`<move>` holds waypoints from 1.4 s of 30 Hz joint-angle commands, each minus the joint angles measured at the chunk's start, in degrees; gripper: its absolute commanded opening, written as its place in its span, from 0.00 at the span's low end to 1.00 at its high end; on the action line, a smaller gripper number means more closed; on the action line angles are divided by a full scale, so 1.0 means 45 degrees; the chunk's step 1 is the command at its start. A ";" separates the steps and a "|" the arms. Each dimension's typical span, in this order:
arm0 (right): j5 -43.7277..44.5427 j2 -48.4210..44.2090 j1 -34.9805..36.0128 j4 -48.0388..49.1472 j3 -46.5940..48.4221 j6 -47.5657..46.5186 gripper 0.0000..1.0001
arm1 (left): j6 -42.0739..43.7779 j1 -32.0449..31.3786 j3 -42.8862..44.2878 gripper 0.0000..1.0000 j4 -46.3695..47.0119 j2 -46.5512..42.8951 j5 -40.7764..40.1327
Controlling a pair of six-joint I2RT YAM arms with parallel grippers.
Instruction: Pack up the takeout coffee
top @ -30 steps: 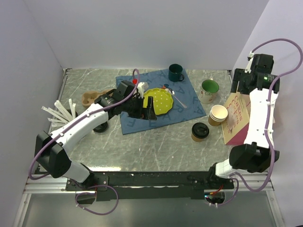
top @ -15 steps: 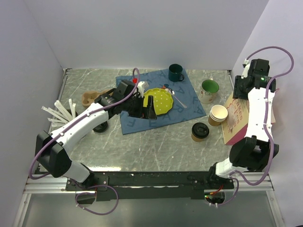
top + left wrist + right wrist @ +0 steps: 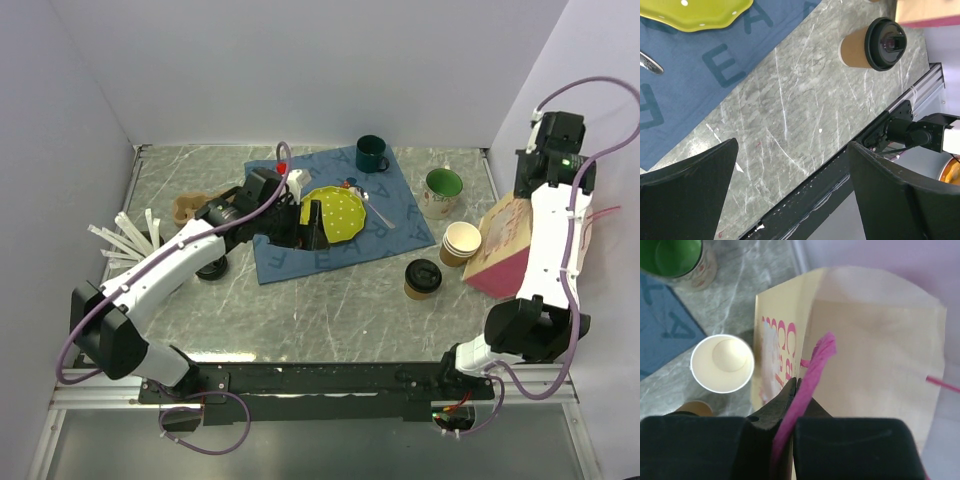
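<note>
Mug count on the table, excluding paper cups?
2. One dark green mug at the far edge of the blue cloth; one green-lined mug right of the cloth, beyond the paper cup stack. Others may be hidden.

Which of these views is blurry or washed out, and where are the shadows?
Top external: even, soft light, all sharp, faint shadows beside the takeout coffee. Left wrist: the marble tabletop is crisp, the left hand's fingers featureless dark shapes. Right wrist: the right hand, shut on the pink handle, is black and soft; the paper bag looks washed out.
</note>
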 commanded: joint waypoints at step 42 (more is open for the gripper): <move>-0.0298 -0.2469 1.6938 0.2177 -0.0459 -0.5470 0.00 | -0.3489 0.4122 0.3054 0.97 -0.4368 -0.3050 -0.6677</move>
